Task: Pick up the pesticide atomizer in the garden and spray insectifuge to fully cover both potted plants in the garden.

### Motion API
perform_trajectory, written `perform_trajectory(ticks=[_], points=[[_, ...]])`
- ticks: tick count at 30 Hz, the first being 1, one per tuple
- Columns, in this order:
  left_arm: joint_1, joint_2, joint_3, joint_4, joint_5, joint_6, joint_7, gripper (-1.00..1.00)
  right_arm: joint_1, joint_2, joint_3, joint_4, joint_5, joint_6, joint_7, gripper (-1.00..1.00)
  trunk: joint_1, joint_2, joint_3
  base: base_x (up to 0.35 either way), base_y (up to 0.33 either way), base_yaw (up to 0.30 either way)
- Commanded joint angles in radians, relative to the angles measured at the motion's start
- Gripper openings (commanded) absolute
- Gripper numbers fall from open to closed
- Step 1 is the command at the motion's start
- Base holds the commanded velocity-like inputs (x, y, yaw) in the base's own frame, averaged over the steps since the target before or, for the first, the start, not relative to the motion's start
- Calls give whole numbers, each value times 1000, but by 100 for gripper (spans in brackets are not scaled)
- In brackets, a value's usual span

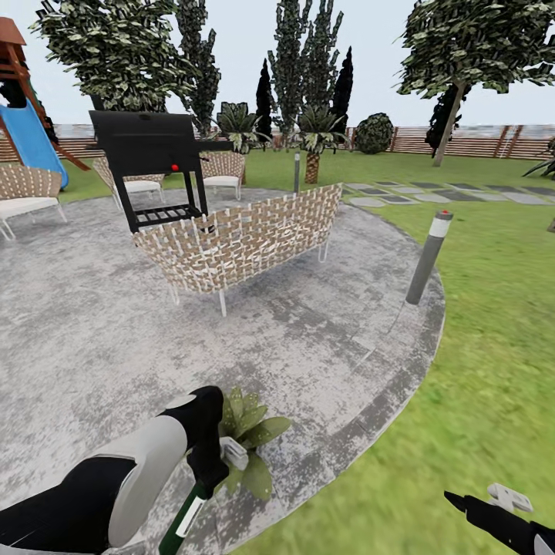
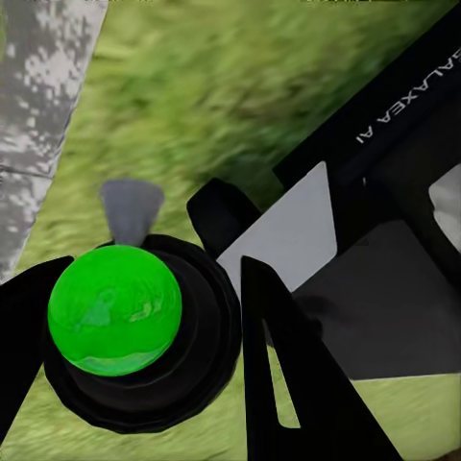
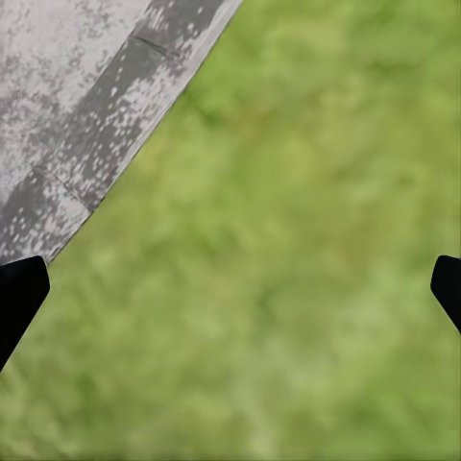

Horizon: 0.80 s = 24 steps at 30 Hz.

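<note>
In the head view a potted plant [image 1: 250, 432], a low rosette of broad pointed green leaves, sits on the grey paving near its curved edge; my left arm hides its pot. My left gripper [image 1: 206, 466] hangs right beside the leaves, shut on the pesticide atomizer [image 1: 187, 515], whose green-and-white body points down. The left wrist view has the atomizer [image 2: 115, 307] as a bright green ball on a black round body with a grey nozzle, clamped in my left gripper [image 2: 144, 355]. My right gripper [image 1: 486, 501] is low over the lawn, and its [image 3: 230, 298] fingers are wide apart with nothing between them.
A wicker sofa [image 1: 239, 239] and a black grill [image 1: 154, 154] stand on the round grey paving [image 1: 100, 331]. A grey bollard light [image 1: 428, 258] is at the paving's right edge. Lawn [image 1: 493, 347] lies to the right, with stepping stones [image 1: 432, 193] and a wooden fence [image 1: 478, 140] behind.
</note>
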Motion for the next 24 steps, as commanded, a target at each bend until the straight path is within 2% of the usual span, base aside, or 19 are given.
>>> perform_trajectory(ticks=[1,3,5,6,8,13,21,24], points=[[0,0,-3,-3,-5,8,-8,-100,-1,0,-9,-2,7,7,6,100,0,0,-1,0,0,4],[0,-1,-3,-4,-4,7,6,-100,-1,0,-9,-2,7,7,6,100,0,0,-1,0,0,2],[0,-4,-3,-3,-2,7,47,-100,-1,0,-9,-2,7,7,6,100,0,0,-1,0,0,0],[1,-4,-2,-1,2,6,92,-100,0,0,-9,-2,7,7,6,100,0,0,-1,0,0,0],[20,-5,-1,1,3,5,115,-100,0,0,-9,-2,7,7,6,100,0,0,-1,0,0,0],[65,-5,0,-4,4,3,124,-100,0,0,-9,-1,7,7,6,100,0,0,-1,0,0,0],[69,-5,1,-8,6,2,124,-100,0,0,-9,-1,7,7,6,100,0,0,-1,0,0,0],[69,-6,0,-65,6,3,124,-100,0,0,-9,-1,7,7,6,100,0,0,-1,185,0,0]])
